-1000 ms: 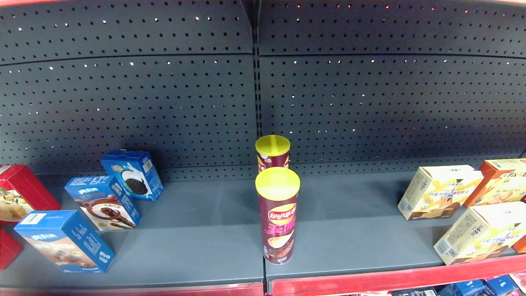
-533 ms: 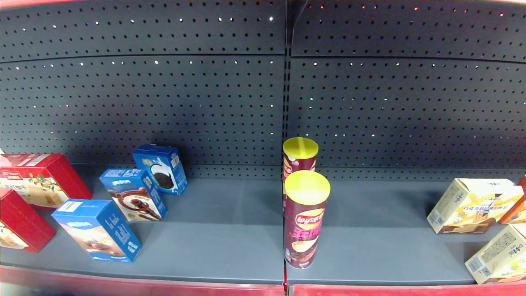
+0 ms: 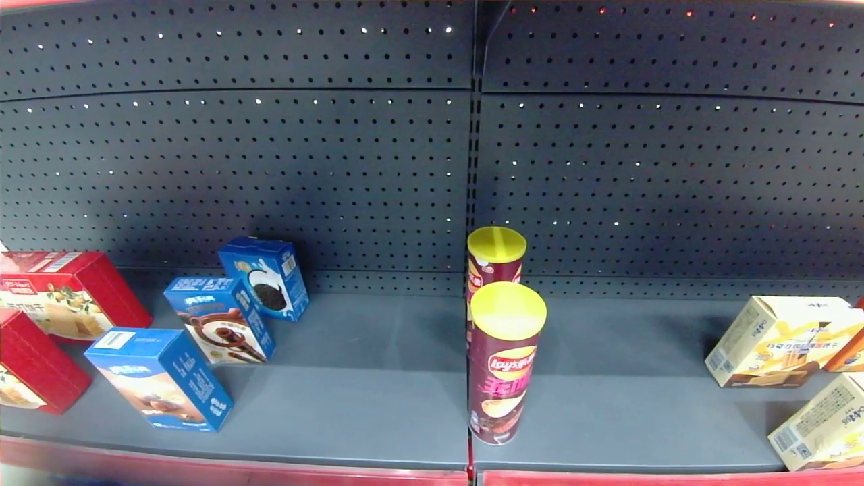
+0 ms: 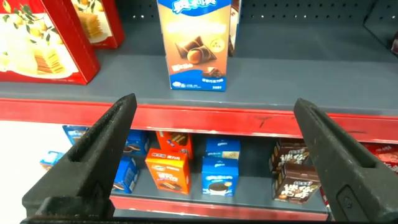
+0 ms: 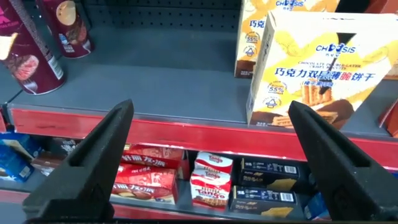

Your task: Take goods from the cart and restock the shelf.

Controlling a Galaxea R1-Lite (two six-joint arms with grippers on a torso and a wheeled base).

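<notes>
The left pincer [image 4: 214, 106] is open wide, with nothing between its two black fingers. The right pincer [image 5: 210, 107] is open wide too and holds nothing.

Both pincers hang in front of the red front edge of the gray shelf [image 3: 378, 405].

Right ahead of the left pincer, a blue box [image 4: 196, 43] stands up on the shelf, near the front edge. Two more blue boxes [image 3: 219, 320] stand behind it, one after the other, going back toward the wall with holes. Off to the robot's left of this pincer are two red boxes [image 3: 67, 293]. Below the pincer, on the lower shelf [image 4: 249, 190], sit small blue, orange and brown boxes in a row.

Ahead of the right pincer, a pale yellow box [image 5: 317, 68] stands on the shelf near the front edge. A second pale yellow box [image 3: 776, 341] stands behind it. Off to the robot's left of this pincer are two tall dark red cans [image 3: 503, 364] with yellow lids. They stand upright in the middle of the shelf, one just behind the other. Below this pincer, red packs and small boxes sit on the lower shelf.
</notes>
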